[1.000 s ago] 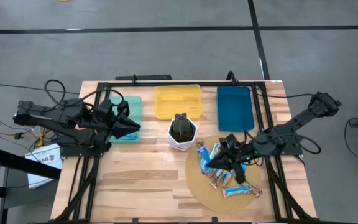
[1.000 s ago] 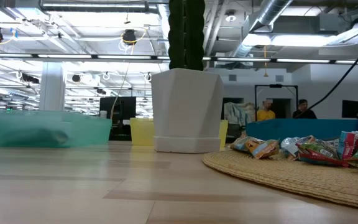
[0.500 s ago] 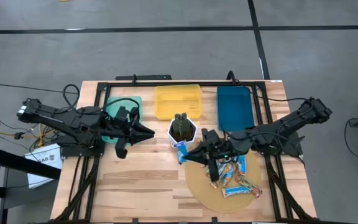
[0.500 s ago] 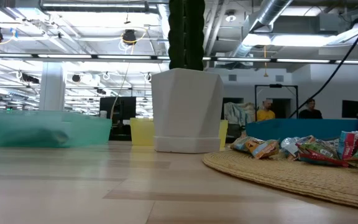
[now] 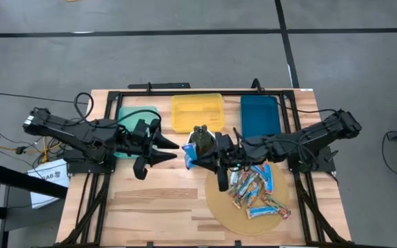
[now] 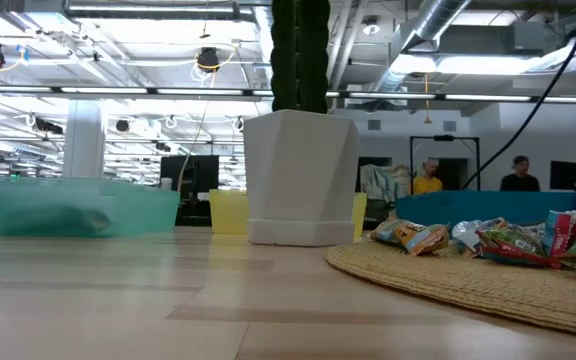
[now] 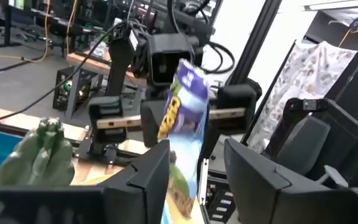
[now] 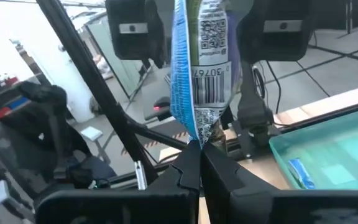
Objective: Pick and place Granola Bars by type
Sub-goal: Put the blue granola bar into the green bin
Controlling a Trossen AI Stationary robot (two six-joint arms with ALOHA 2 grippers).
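A blue-wrapped granola bar hangs in the air in front of the white plant pot, with my right gripper shut on it. My left gripper faces it from the table's left, open. Its two fingers stop just short of the bar's free end. Several more granola bars lie in a heap on the round woven mat. One blue bar lies in the teal tray. My right gripper pinches the bar's crimped end between its two fingers. The fingers come level from the table's right and lie along the bar. The bar sticks out past the fingertips toward my left gripper, on edge and clear of the table. My left gripper: no finger touches the bar.
A yellow tray and a dark blue tray stand at the far edge beside the teal one. The white pot with its dark plant stands at mid-table, just behind the two grippers. People show in the room beyond.
My right gripper has gone from the mat toward the table's left and slightly up, carrying the blue bar clear of the heap and rolling it onto its edge. My left gripper has gone toward the table's right until it is just short of the bar, and has opened.
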